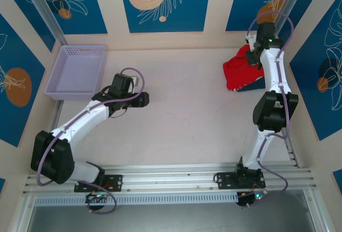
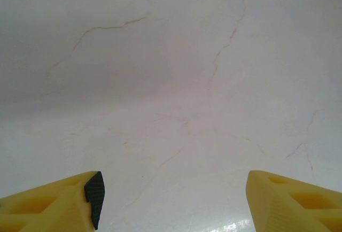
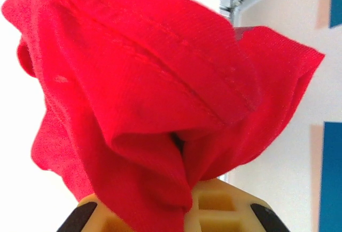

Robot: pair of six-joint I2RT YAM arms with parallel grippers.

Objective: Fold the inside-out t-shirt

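Light is bright and even over the desk (image 1: 181, 109); my arms cast faint, soft shadows on it. Left wrist view: a small glare patch on the desk beside my left gripper (image 2: 175, 189), whose fingers are slightly blurred. Right wrist view: the inside-out t-shirt (image 3: 149, 82) reads soft and saturated, and the desk behind it is overexposed.

t-shirt (image 3: 133, 82): red, bunched, stitched seam showing
right gripper (image 3: 184, 210): yellow fingers pinching the cloth's lower folds
wall (image 3: 288, 178): pale, right of cloth
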